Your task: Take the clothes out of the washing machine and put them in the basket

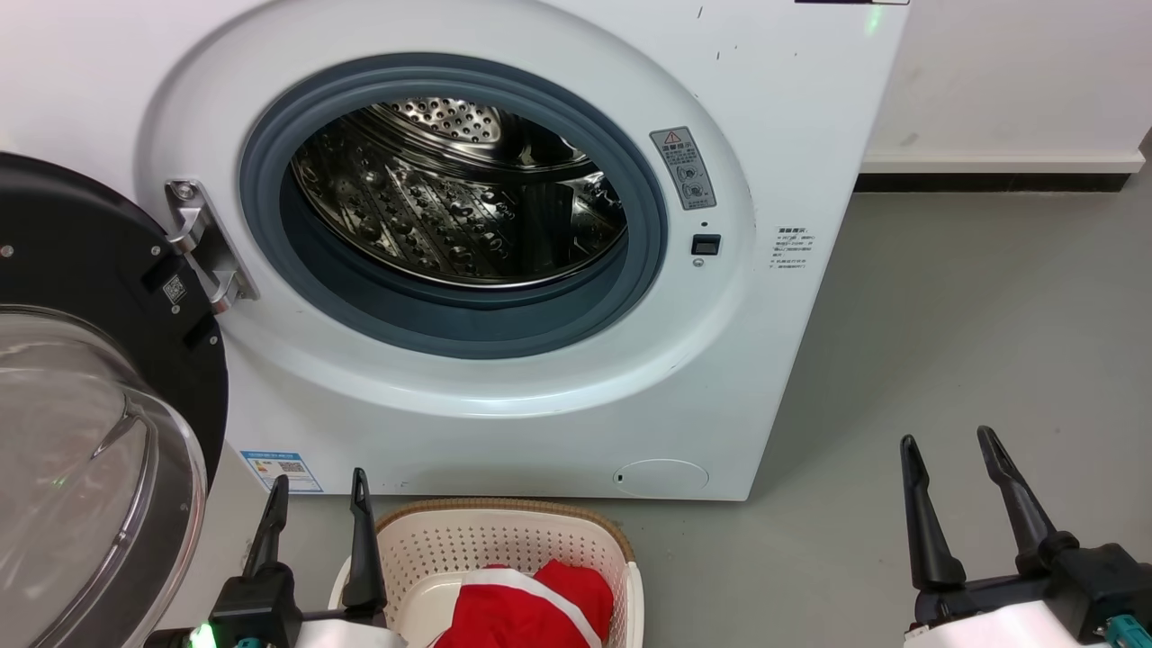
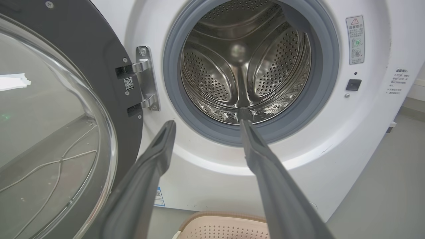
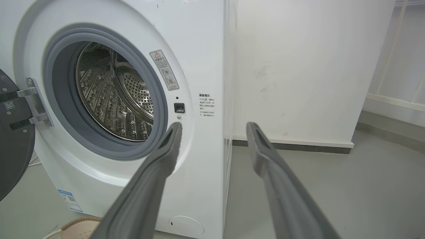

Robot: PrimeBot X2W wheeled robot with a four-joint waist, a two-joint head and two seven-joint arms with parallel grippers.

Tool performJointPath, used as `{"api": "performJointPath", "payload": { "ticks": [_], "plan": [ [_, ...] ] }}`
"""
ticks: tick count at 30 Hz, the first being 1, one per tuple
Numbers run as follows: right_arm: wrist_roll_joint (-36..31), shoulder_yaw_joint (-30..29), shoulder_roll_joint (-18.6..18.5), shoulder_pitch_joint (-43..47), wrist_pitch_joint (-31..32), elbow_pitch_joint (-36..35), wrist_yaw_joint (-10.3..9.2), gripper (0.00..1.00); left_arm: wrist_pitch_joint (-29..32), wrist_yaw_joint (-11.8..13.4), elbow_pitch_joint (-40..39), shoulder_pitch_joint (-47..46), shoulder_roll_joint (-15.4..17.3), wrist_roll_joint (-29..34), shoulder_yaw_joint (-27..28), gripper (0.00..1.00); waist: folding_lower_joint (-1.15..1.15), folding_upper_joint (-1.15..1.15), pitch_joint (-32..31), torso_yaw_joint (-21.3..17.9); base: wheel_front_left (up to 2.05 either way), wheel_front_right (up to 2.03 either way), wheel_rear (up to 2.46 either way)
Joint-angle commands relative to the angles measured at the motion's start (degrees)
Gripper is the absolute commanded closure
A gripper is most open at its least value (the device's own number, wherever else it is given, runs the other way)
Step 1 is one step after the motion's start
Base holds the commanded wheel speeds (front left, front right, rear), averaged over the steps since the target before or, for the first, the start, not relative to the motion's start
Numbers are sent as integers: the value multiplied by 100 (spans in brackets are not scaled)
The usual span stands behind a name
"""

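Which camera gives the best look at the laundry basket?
The head view: the basket shows its rim, perforated wall and the red clothes inside. The left wrist view catches its far rim; the right wrist view, a corner.

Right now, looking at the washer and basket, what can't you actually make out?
Clothes, head view: lower part cut off by the bottom edge.
Basket, head view: near half cut off by that edge, left rim behind the left hand.
Washing machine drum floor, head view: front strip hidden behind the grey ring.
Warning sticker, head view: print too small.
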Motion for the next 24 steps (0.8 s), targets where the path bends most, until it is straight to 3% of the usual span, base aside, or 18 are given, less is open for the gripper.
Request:
{"api": "performJointPath", "payload": {
  "ticks": [1, 12, 13, 18, 24],
  "plan": [
    [9, 8, 6, 76, -10, 13, -4, 0, -14, 29, -26, 72, -14, -5, -11, 0, 0, 0, -12, -7, 0, 0, 0],
    [44, -18, 6, 53, -9, 45, -4, 0, -14, 32, 10, 17, -15, 6, -26, 0, 0, 0, -10, -21, 0, 0, 0],
    [17, -15, 0, 8, 1, 41, 0, 100, 0, 27, 13, 27, -1, 6, -11, 100, 0, 0, -9, -20, 0, 0, 0],
    [63, 5, 1, 29, 12, 225, 1, 100, 9, 8, 207, 100, -2, -43, -13, 100, 0, 0, -10, -21, 0, 0, 0],
    [858, 15, -45, -57, 140, 314, 1, 100, 155, -90, 265, 2, 25, -812, 18, 100, 0, 0, -10, -19, 0, 0, 0]
  ]
}}
